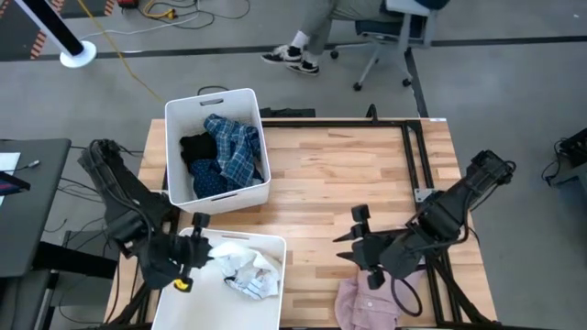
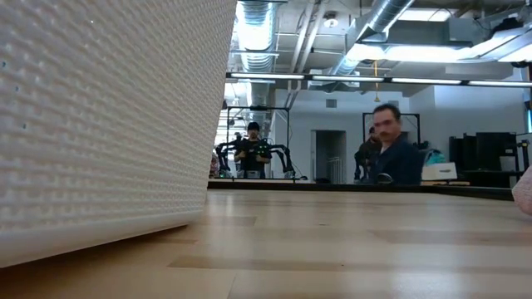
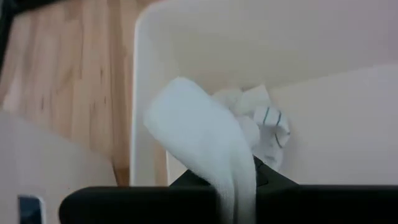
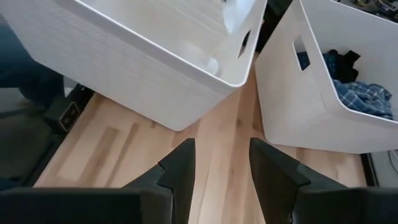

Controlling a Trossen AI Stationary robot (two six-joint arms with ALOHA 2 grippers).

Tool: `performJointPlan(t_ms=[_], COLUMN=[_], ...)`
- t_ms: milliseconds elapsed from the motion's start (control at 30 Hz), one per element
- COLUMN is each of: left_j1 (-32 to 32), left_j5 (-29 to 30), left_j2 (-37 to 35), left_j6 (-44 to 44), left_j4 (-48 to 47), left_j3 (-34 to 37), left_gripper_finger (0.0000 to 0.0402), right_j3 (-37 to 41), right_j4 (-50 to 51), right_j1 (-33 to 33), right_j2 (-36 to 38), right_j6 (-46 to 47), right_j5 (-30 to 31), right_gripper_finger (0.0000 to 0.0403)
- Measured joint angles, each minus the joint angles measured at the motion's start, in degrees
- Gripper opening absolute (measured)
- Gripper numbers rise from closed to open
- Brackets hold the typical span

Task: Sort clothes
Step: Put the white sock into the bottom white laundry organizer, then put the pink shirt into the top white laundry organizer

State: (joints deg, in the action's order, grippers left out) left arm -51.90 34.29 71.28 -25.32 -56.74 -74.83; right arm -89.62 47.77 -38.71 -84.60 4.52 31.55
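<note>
My left gripper is over the left end of the near white bin and is shut on a small white sock. More white socks lie on that bin's floor and show in the left wrist view. The far white bin holds the blue plaid shirt, the black top and a navy garment. The pink shirt lies crumpled at the table's near edge. My right gripper is open and empty, just beyond the pink shirt, its fingers over bare wood. My left gripper holds one end of the white sock between its fingers; the sock and the gripper's body hide the pads. The rest of the sock bulges out ahead of the fingers, slack, above the bin's floor, beside the other socks.
The two bins stand close together at the table's left, with a narrow strip of wood between them. The near bin's wall fills the left of the low view. A black frame lies at the table's far right. People stand in the room behind.
</note>
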Motion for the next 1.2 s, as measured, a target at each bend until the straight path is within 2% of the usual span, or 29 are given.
performJointPlan(t_ms=[533, 633, 1000, 1200], left_j1=[0.0, 0.0, 0.6, 0.6], left_j5=[-7.3, -7.5, -7.3, -7.5], left_j2=[0.0, 0.0, -0.1, -0.1], left_j6=[-12.6, -14.4, -17.6, -17.4], left_j4=[0.0, 0.1, 0.6, 1.0], left_j3=[11.4, 12.8, 16.0, 16.0], left_gripper_finger=[0.0004, 0.0025, 0.0141, 0.0162], right_j3=[0.0, 0.0, 0.0, 0.0], right_j4=[0.0, 0.0, 0.0, 0.0], right_j1=[-3.0, -2.9, -2.9, -2.9], right_j2=[0.0, 0.0, 0.0, 0.0], right_j6=[3.1, 3.2, 3.2, 3.1], right_j5=[0.0, 0.0, 0.0, 0.0], right_gripper_finger=[0.0163, 0.0163, 0.0163, 0.0163])
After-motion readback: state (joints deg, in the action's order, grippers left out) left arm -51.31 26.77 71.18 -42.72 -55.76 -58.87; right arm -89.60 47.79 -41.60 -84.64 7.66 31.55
